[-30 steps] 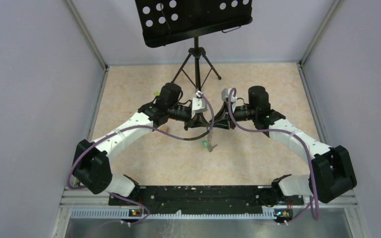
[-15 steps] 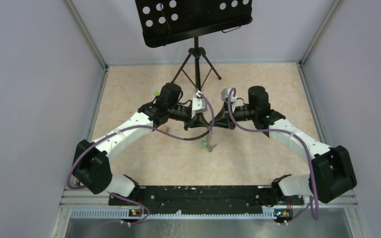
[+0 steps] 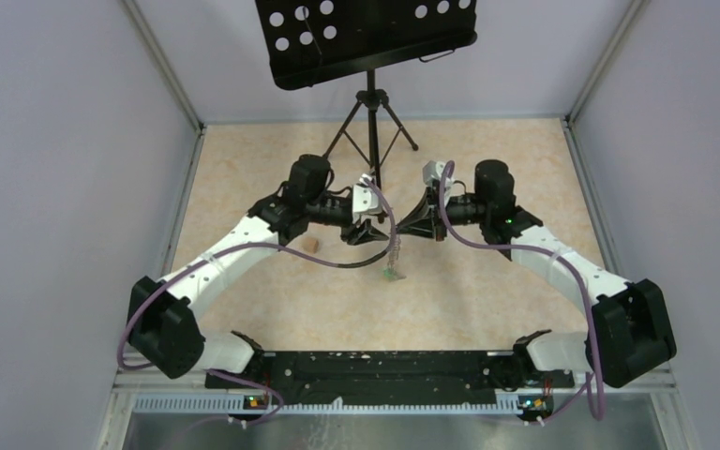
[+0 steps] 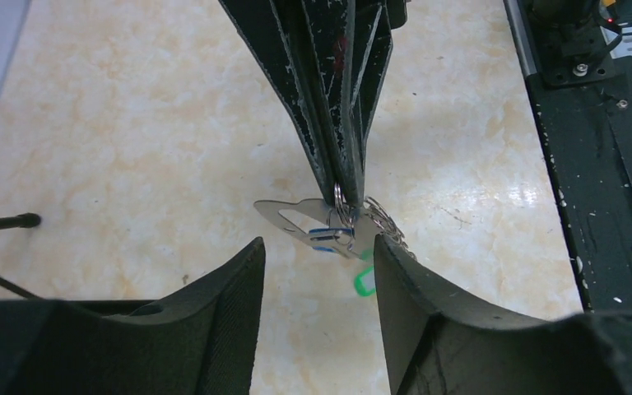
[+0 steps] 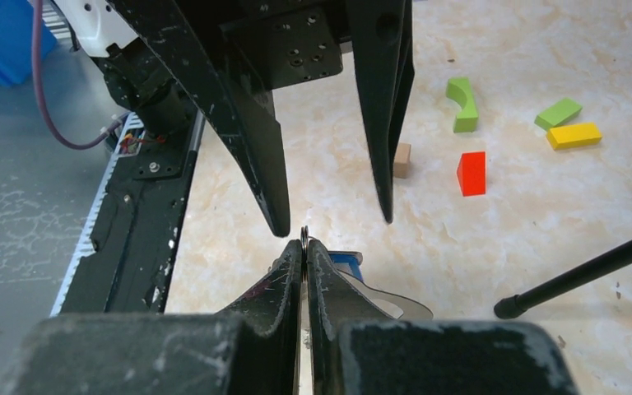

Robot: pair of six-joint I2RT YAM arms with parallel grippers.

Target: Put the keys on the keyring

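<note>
The right end effector [image 4: 344, 188] was clenched on the keyring [image 4: 270, 209], hanging it and the tagged keys [image 4: 327, 239] clear of the surface [image 4: 132, 123], while the left end effector [image 4: 317, 271] stood released astride them, likely for a fresh grasp.

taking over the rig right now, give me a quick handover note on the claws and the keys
Right claw: shut on the thin metal keyring, clear of the beige table.
Left claw: open, empty, its fingers either side of the other claw's tip.
Keys: blue plastic tag, green plastic tag, flat silver metal piece and short metallic chain hang in one bunch under that ring.
Done: the bunch looks gathered on the ring; whether both keys are fully threaded is unclear.
Left: check that, then probably set the bunch down.
</note>
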